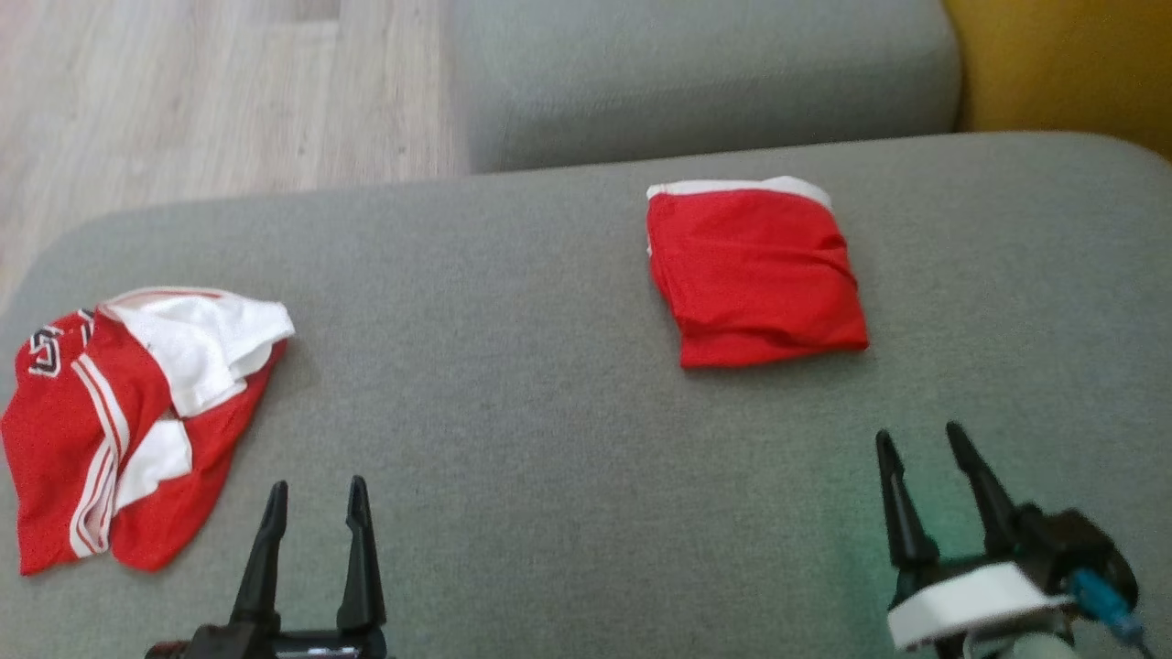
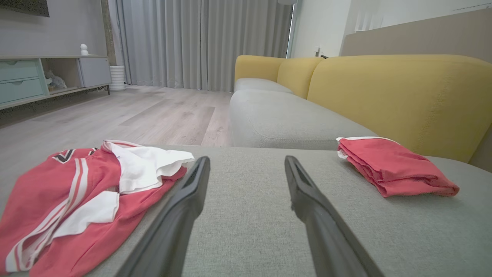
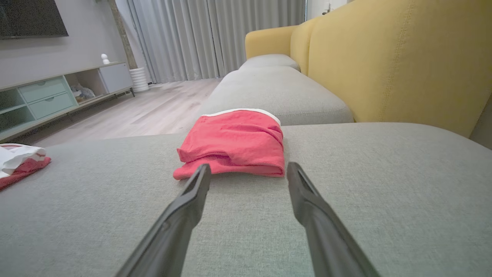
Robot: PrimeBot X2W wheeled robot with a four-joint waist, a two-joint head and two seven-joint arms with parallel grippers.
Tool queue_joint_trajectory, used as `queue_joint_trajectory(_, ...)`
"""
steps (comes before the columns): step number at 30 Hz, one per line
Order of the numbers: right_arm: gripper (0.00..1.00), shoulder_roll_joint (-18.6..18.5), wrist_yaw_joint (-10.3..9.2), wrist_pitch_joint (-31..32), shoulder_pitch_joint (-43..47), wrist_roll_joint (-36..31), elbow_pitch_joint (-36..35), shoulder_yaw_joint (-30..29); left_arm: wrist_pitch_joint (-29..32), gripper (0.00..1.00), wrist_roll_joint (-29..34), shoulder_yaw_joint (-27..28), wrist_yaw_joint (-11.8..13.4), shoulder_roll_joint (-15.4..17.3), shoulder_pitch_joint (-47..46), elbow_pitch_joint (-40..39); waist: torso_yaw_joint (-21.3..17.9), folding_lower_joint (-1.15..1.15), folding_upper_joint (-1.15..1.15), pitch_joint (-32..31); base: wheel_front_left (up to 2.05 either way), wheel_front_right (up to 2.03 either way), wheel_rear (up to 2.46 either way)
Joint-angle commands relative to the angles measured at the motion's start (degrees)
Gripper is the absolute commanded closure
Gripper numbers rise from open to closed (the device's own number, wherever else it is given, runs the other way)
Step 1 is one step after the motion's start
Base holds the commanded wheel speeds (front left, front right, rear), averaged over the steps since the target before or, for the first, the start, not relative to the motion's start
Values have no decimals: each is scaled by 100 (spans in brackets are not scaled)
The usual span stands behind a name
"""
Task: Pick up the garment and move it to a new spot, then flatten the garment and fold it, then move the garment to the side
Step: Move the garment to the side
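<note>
Low over the near edge of the grey seat cushion, the left gripper hovers with its 2 dark fingers spread apart and nothing between them. The right gripper is likewise spread and empty, further to the robot's right.

The crumpled garment, red with white panels and stripes, lies to the left of the left gripper and slightly ahead of it. Its long axis runs diagonally, from the near left corner of the cushion up toward the white fold at its far right. Its nearest red hem is just beside the left fingers but not touching them. The left arm is clearly the nearer; the right gripper is well apart from this heap.

Ahead of the right gripper sits a folded garment, a neat red square with a white edge at its far side. It looks already folded, but it is probably next, and the right gripper should reach forward to it.

The cushion is flat, woven and soft, with bare fabric between the 2 pieces. Beyond it are a second grey cushion, a yellow backrest, pale wood floor, grey curtains and a low cabinet.
</note>
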Motion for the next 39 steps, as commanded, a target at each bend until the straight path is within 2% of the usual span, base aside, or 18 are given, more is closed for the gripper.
queue_joint_trajectory(1, 0, -16, -4, -62, -492, -30, -97, 61, -29, 0, 28, 136, 90, 16, -281, -268, 70, 0, 0, 226, 0, 0, 0)
queue_joint_trajectory(7, 0, -128, -4, -62, -1519, 153, 590, 99, -29, 0, -27, 114, 276, 16, -710, -593, 229, 0, 0, 789, 0, 0, 0)
queue_joint_trajectory(10, 0, -186, -4, -23, -1979, 295, 1010, 84, -29, 0, 2, 58, 281, 16, -834, -693, 285, 0, 0, 927, 0, 0, 0)
queue_joint_trajectory(16, 0, -532, -4, 805, -3294, 556, 2131, -55, -29, 0, 67, -233, 306, 16, -1123, -894, 520, 0, 0, 1261, 0, 0, 0)
queue_joint_trajectory(21, 0, -887, -4, 1388, -3965, 588, 2947, -233, -29, 0, 124, -495, 335, 16, -1320, -950, 724, 0, 0, 1526, 0, 0, 0)
queue_joint_trajectory(26, 0, -909, -4, 1676, -4306, 714, 3625, -207, -29, 0, 156, -610, 316, 16, -1428, -888, 770, 0, 0, 1711, 0, 0, 0)
queue_joint_trajectory(27, 63, -854, -4, 1698, -4346, 824, 3699, -148, -29, 0, 180, -626, 309, 16, -1445, -882, 761, 0, 0, 1739, 0, 0, 0)
queue_joint_trajectory(28, 100, -800, -4, 1694, -4380, 952, 3740, -86, -29, 0, 211, -642, 298, 16, -1460, -874, 742, 0, 0, 1762, 0, 0, 0)
queue_joint_trajectory(33, 100, -896, -4, 1491, -4525, 1429, 3683, 246, -29, 0, 423, -631, 279, 16, -1540, -917, 470, 0, 0, 1905, 0, 0, 0)
queue_joint_trajectory(36, 100, -1245, -4, 1521, -4605, 1515, 3600, 453, -29, 0, 530, -577, 210, 16, -1594, -948, 196, 0, 0, 2054, 0, 0, 0)
queue_joint_trajectory(39, 100, -1710, -4, 1838, -4684, 1573, 3564, 632, -29, 0, 610, -499, 116, 17, -1695, -1001, -108, 0, 0, 2277, 0, 0, 0)
